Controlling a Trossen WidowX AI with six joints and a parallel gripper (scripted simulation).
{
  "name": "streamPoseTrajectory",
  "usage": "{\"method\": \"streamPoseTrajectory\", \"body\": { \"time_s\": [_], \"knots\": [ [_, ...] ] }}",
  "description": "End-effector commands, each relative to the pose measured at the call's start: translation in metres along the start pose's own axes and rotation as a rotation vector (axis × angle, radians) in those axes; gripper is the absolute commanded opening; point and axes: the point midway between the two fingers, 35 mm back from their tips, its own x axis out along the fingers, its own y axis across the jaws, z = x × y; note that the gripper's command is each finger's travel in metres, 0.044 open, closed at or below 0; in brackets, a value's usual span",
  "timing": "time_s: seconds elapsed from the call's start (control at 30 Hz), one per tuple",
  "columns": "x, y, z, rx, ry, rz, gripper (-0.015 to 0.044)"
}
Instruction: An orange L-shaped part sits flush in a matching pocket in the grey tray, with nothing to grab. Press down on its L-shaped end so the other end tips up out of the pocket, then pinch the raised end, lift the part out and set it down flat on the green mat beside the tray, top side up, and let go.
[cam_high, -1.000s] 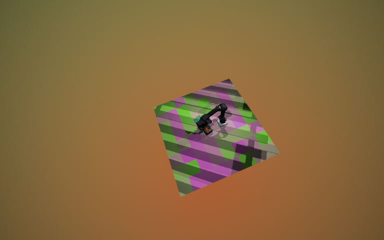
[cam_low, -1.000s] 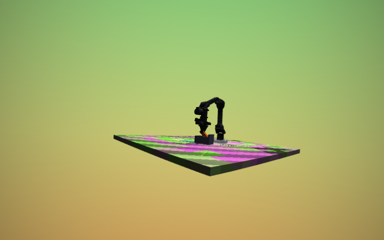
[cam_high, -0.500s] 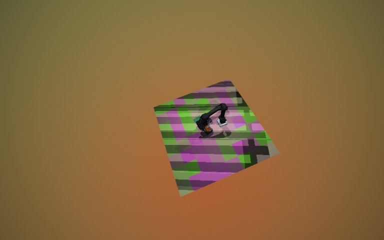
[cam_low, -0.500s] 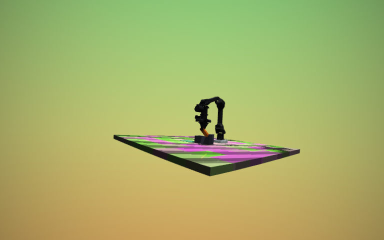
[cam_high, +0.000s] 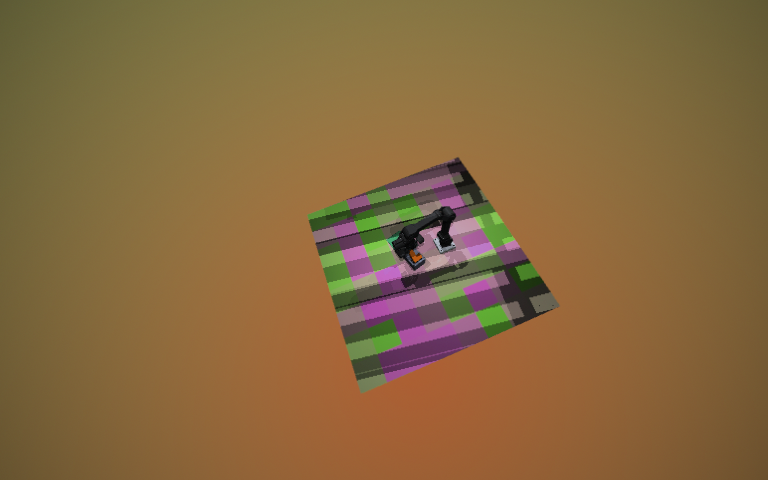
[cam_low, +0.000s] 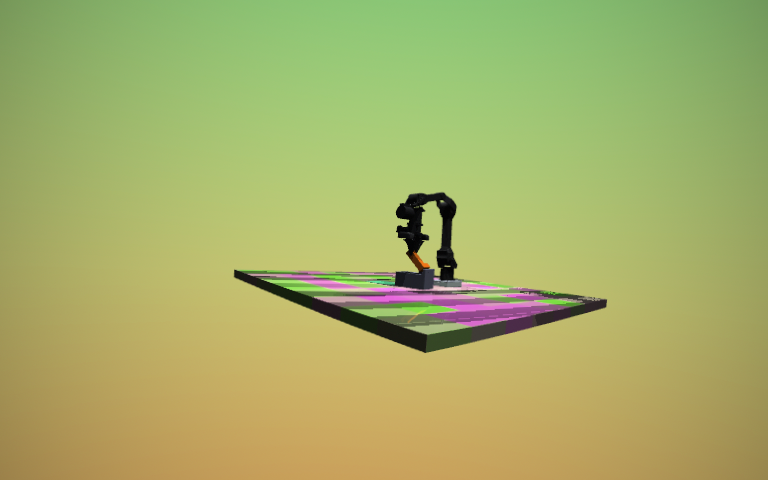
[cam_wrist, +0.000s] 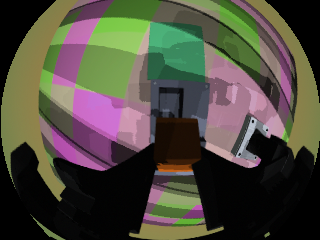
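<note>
The orange part (cam_high: 416, 258) (cam_low: 419, 262) (cam_wrist: 177, 137) is steeply tilted. Its upper end is between the fingers of my gripper (cam_low: 411, 252) (cam_wrist: 176, 156), which is shut on it above the tray. Its lower end slants down to about the top of the tall end of the grey tray (cam_high: 417, 266) (cam_low: 426, 279) (cam_wrist: 195, 97). I cannot tell whether it touches the tray. Part of the dark pocket shows unfilled in the wrist view; the rest is hidden behind the part. The green mat (cam_high: 393, 240) (cam_low: 380, 281) (cam_wrist: 176, 40) lies beside the tray's far end in the wrist view.
The arm's pale base plate (cam_high: 444, 246) (cam_low: 451, 284) (cam_wrist: 243, 136) is on the patterned table top (cam_high: 407, 339) (cam_low: 362, 300) (cam_wrist: 100, 70), to the right of the tray in all views. The arm arches from the base over to the tray.
</note>
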Motion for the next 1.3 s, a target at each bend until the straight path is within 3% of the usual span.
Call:
{"method": "streamPoseTrajectory", "body": {
  "time_s": [0.0,0.47,1.27],
  "knots": [
    [-0.008,0.0,0.0,0.005,0.003,0.004,0.0],
    [-0.015,0.0,0.003,0.005,0.002,0.004,0.0],
    [-0.012,-0.01,0.099,0.005,-0.007,0.003,0.0]
  ]
}}
